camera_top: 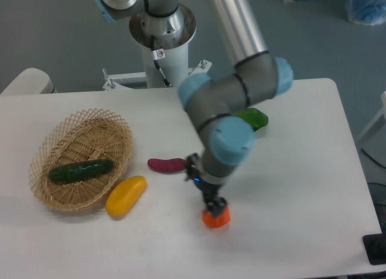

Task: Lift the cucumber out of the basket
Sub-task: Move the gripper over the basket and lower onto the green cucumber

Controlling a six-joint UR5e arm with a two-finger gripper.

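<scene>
The dark green cucumber (80, 170) lies lengthwise inside the oval wicker basket (116, 124) at the left of the table. My gripper (206, 187) hangs over the middle of the table, well to the right of the basket and about 200 pixels from the cucumber. Its black fingers (217, 204) show on either side of the wrist, spread apart with nothing between them, so it looks open. The lower finger sits just above an orange vegetable.
A yellow pepper (126, 195) lies against the basket's front right rim. A purple vegetable (167, 165) rests between basket and gripper. An orange vegetable (216, 217) sits under the gripper. A bok choy (253, 118) shows behind the arm's elbow.
</scene>
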